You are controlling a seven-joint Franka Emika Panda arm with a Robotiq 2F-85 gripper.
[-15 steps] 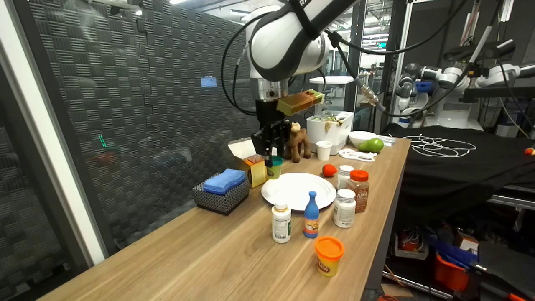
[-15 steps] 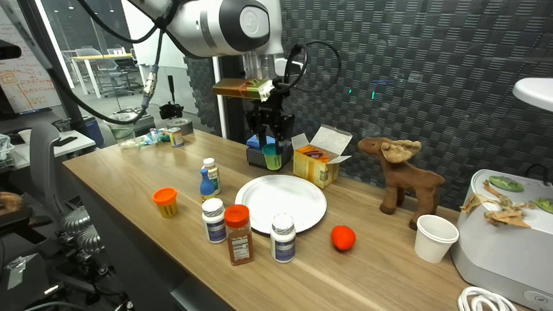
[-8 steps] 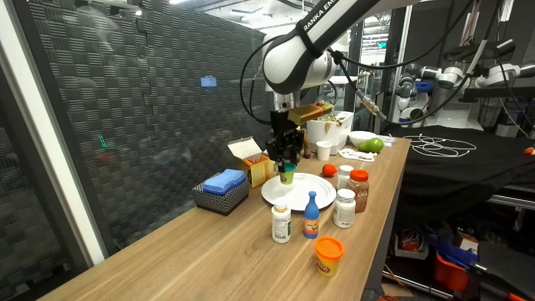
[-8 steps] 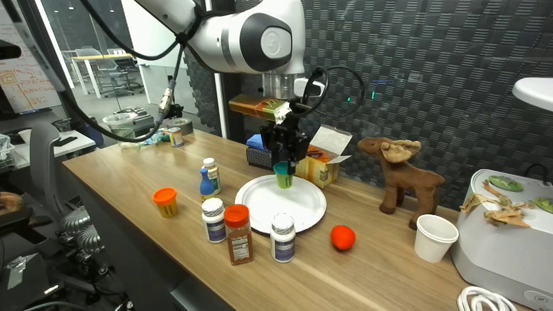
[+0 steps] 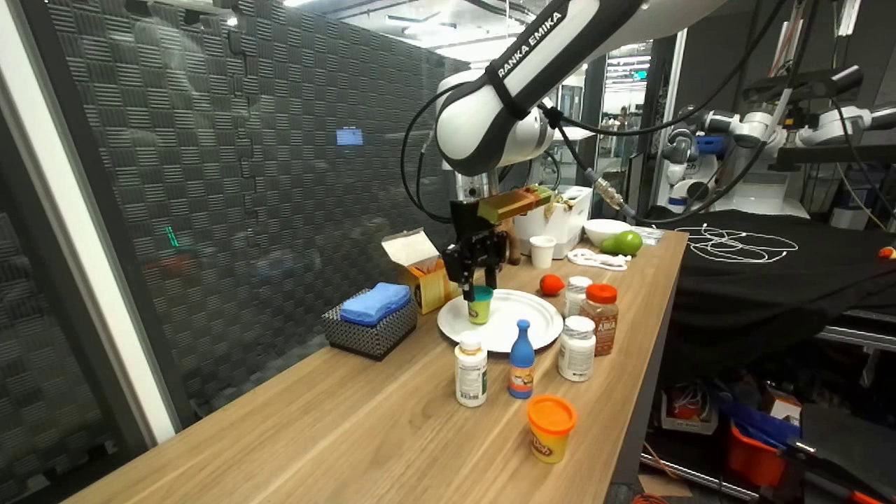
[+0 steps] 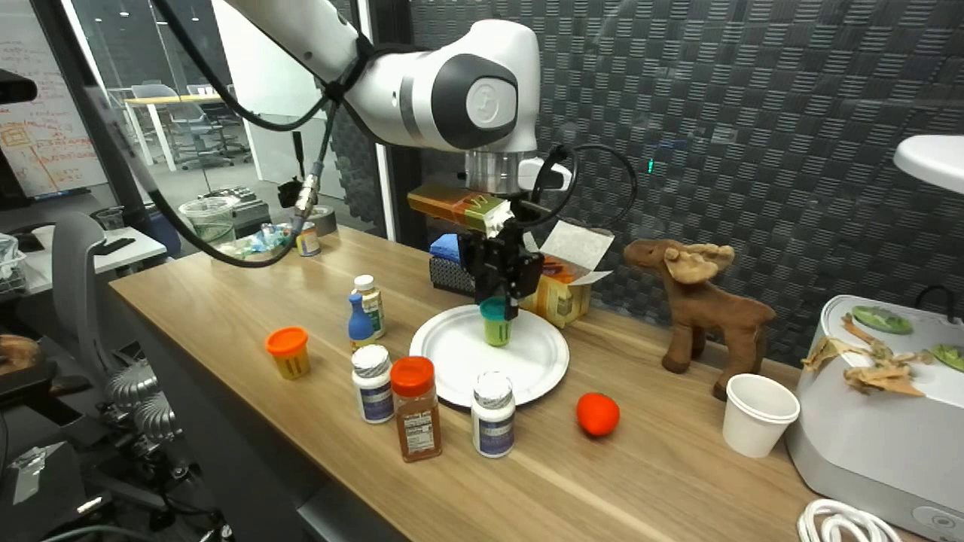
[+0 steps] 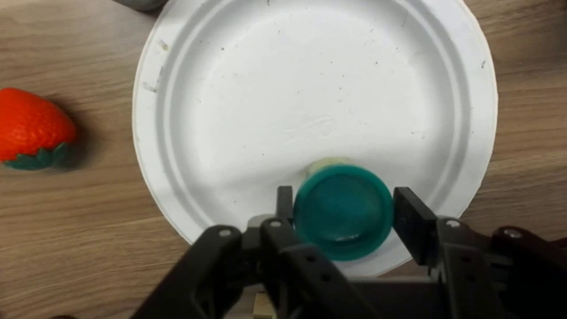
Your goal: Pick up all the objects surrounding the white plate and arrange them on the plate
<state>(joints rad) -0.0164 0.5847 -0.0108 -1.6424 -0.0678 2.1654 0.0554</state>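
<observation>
Our black two-finger gripper straddles the small round green plastic tub with a teal lid, one finger each side; no clear gap shows at the lid, so we can't tell if it's gripping or slack. Tub is over the flat round white plate, lower part of the wrist view, right of centre; in both exterior views it's about upright, base apparently on the surface. Relation that counts: tub is directly between the fingers, centred as far as we can make out, long axis vertical, in line with their reach. Our read: this is the put-down, and next we'd want fingers spread sideways, then a straight lift; rising with a pad touching could drag or tip it. Early in the task, we'd guess: short yellow tub with an orange lid, lower right of centre in an exterior view, white plastic bottle with a green-edged label, up and left of it there, and clear jar with a red cap, lower middle in an exterior view, are all off the plate.
</observation>
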